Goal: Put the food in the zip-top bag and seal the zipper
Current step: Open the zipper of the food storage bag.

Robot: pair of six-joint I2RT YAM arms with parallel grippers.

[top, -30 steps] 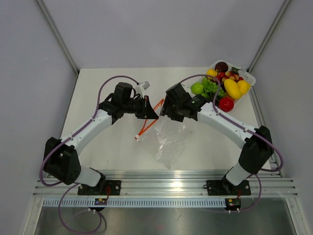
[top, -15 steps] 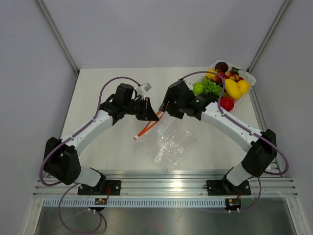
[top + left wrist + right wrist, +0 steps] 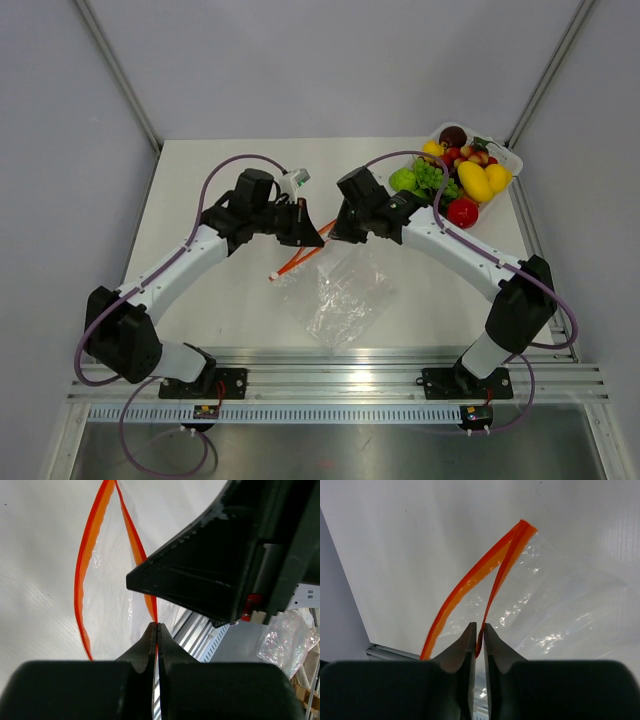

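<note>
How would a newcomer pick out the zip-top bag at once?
On the white table, look at the middle of the near half. The zip-top bag is there: clear, crinkly plastic with an orange-red zipper along one edge, unlike the white tray of coloured fruit in the far right corner.

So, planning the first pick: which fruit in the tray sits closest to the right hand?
The bright green round piece at the tray's left end, beside the grapes; the red fruit and yellow fruit lie farther from the right hand.
</note>
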